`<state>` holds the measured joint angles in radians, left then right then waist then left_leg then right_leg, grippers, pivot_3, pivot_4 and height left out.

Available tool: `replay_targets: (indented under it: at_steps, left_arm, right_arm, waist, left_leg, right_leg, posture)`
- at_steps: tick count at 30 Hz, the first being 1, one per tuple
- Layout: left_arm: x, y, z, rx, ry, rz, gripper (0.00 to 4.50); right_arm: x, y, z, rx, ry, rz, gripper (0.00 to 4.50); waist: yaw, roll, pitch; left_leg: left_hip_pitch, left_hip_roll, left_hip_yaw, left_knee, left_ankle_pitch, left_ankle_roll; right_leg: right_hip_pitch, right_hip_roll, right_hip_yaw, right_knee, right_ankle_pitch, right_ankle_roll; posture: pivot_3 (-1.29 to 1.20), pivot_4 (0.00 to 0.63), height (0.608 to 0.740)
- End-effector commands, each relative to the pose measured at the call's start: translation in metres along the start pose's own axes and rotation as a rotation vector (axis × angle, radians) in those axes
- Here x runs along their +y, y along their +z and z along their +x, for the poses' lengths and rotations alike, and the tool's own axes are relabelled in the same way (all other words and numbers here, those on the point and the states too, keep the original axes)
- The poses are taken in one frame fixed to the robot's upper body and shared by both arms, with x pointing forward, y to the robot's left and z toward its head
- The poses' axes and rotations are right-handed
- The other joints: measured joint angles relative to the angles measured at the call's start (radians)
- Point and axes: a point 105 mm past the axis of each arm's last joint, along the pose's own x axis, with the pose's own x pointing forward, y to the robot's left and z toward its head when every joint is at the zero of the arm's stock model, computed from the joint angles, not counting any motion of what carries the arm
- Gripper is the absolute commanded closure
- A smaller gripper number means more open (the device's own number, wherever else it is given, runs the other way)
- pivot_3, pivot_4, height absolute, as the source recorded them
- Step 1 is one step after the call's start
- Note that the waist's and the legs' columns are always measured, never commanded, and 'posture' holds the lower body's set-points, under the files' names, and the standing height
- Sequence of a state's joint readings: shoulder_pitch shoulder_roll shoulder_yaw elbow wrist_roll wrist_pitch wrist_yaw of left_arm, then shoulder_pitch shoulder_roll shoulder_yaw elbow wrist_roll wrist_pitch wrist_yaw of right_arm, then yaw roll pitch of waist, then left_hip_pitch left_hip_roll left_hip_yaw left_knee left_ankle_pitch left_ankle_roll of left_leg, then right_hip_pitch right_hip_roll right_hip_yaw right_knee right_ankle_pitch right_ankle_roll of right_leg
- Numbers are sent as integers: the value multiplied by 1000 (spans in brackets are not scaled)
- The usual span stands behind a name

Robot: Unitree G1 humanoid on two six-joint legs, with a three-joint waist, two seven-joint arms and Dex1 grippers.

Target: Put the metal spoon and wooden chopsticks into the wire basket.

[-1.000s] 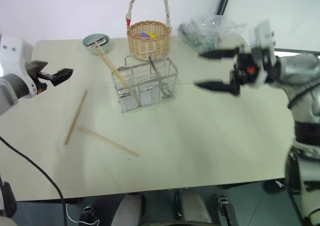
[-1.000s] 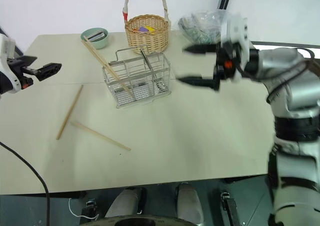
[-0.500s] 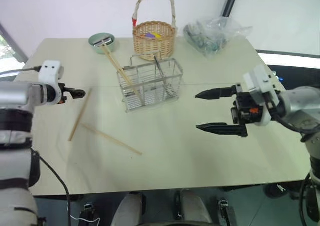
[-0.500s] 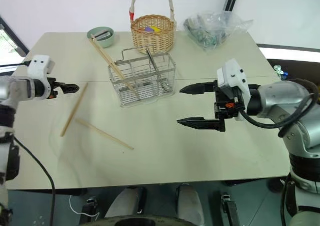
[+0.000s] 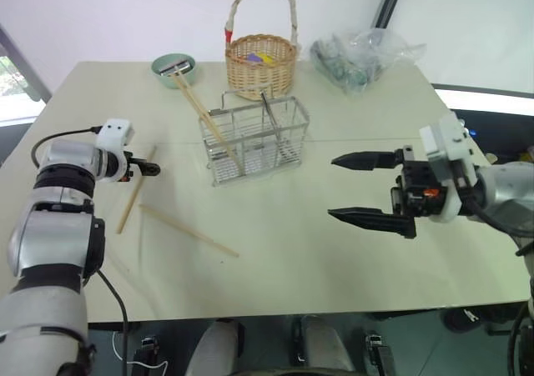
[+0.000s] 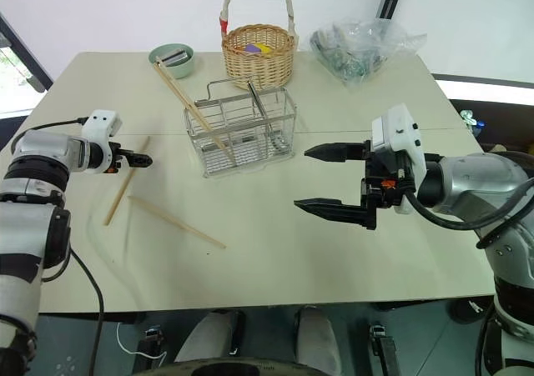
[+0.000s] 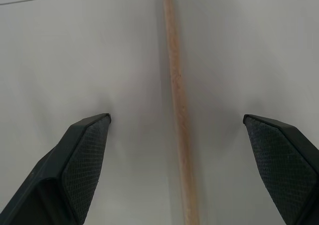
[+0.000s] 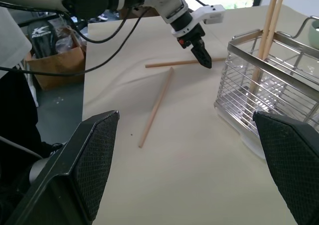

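The wire basket stands mid-table with two wooden chopsticks leaning in its left end and a thin metal handle, apparently the metal spoon, upright in it. Two more chopsticks lie loose on the table to its left, one running front to back, one slanting. My left gripper is open low over the far end of the first, which lies between its fingers. My right gripper is open and empty, right of the basket.
A woven wicker basket stands behind the wire basket. A green bowl sits at the back left and a clear plastic bag at the back right. The table has bare room in front.
My left gripper has come down and forward onto the loose chopstick's far end. My right gripper has drawn back from beside the basket toward the right middle of the table.
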<state>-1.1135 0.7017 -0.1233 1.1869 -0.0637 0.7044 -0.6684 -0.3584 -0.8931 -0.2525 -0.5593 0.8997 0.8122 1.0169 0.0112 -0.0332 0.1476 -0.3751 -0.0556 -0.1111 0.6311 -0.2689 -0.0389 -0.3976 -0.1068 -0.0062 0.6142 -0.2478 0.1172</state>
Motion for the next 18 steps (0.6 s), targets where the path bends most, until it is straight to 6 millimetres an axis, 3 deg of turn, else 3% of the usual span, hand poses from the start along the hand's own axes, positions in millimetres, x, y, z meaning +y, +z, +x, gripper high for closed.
replay_targets:
  at_steps: [1,8,15,18]
  left_arm:
    - [4,-3,0,10,20,-8,880]
    - [6,-3,0,13,32,9,4449]
    - [17,12,-7,-71,94,-10,4490]
    - [26,51,-24,-296,153,-58,4490]
  right_arm:
    - [3,11,-4,-18,-15,-44,15]
    - [2,10,-6,-17,-28,-43,15]
    - [2,5,-5,-18,-32,-37,15]
    - [1,3,-6,-16,-36,-30,15]
  waist:
    - [-1,0,0]
    - [0,0,0]
    - [-1,0,0]
    - [0,-1,0]
  left_leg:
    - [0,0,0,0,0,0]
    - [1,0,0,0,0,0]
    - [1,0,0,0,0,0]
    - [0,0,0,0,0,0]
  right_leg:
    - [0,0,0,0,0,0]
    - [1,0,0,0,0,0]
    - [1,0,0,1,0,1]
    - [0,0,0,1,0,1]
  posture:
    - [0,150,681]
    - [0,150,681]
    - [0,150,681]
    - [0,150,681]
